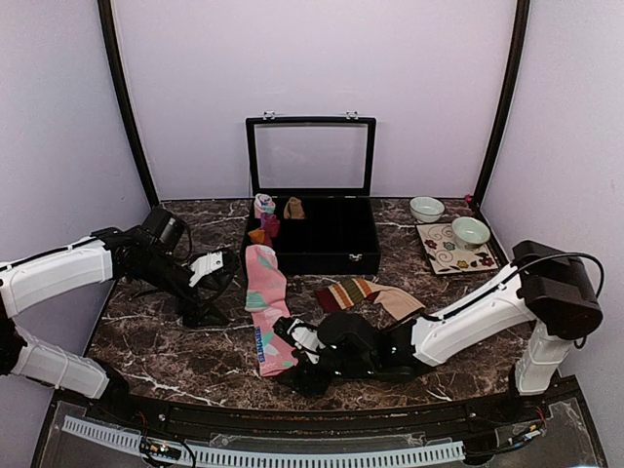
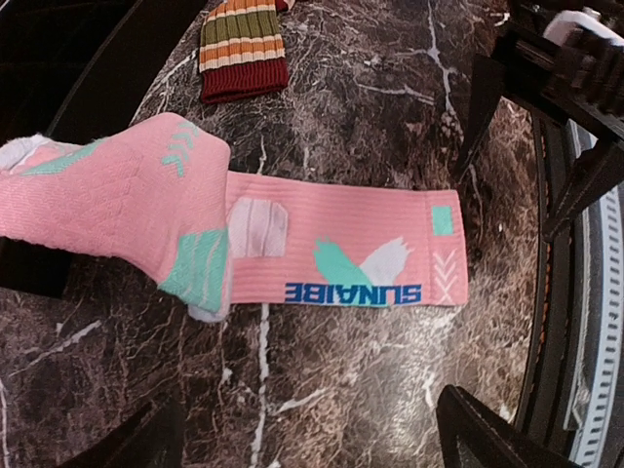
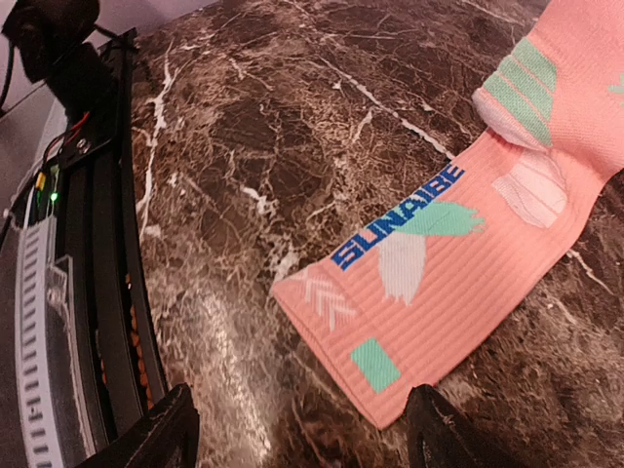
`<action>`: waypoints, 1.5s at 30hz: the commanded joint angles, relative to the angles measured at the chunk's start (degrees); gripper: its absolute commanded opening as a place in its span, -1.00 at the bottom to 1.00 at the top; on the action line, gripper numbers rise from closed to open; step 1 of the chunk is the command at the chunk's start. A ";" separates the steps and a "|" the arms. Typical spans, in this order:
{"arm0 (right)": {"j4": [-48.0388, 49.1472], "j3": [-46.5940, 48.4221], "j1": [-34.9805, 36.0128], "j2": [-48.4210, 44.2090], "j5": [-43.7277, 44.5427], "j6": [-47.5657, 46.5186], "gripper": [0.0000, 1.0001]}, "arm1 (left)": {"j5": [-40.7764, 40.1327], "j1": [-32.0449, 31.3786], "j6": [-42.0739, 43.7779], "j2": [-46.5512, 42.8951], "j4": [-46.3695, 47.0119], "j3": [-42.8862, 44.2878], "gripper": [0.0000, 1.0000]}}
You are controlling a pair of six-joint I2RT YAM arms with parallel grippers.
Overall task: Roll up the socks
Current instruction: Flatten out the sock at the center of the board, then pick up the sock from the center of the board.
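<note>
The pink sock (image 1: 265, 307) with mint and white marks and blue lettering lies flat on the marble table, cuff toward the near edge. The striped sock (image 1: 363, 292) lies to its right, its tan foot pointing right. My left gripper (image 1: 226, 276) hovers open just left of the pink sock's middle. In the left wrist view the pink sock (image 2: 322, 249) stretches ahead of the open left gripper (image 2: 302, 439), and the striped sock's cuff (image 2: 242, 49) shows beyond. My right gripper (image 3: 297, 434) stands open at the cuff of the pink sock (image 3: 439, 273), whose corner lies near one finger.
A black case (image 1: 331, 244) with its glass lid up stands at the back centre, with small rolled bundles (image 1: 264, 206) at its left end. Two bowls (image 1: 426, 209) and a patterned plate (image 1: 456, 255) are at the back right. A black rail (image 3: 107, 292) runs along the table's near edge.
</note>
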 commanded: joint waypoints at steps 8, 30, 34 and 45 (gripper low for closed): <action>4.88 -6.52 1.28 -2.77 0.40 -33.82 0.33 | 7.68 -1.01 -6.19 -2.71 1.16 -4.03 0.80; -1.29 0.43 -5.67 5.67 -11.54 -39.66 -0.48 | 1.74 -0.89 8.72 -8.18 -11.11 -7.58 0.79; -2.23 0.49 -5.56 6.24 -11.30 -39.23 -0.61 | -0.42 -0.92 12.14 -9.30 -11.35 -8.85 0.79; -7.46 11.03 -5.61 11.90 -13.33 -28.51 -1.00 | 0.16 -2.96 19.52 -12.01 -14.49 -12.29 0.72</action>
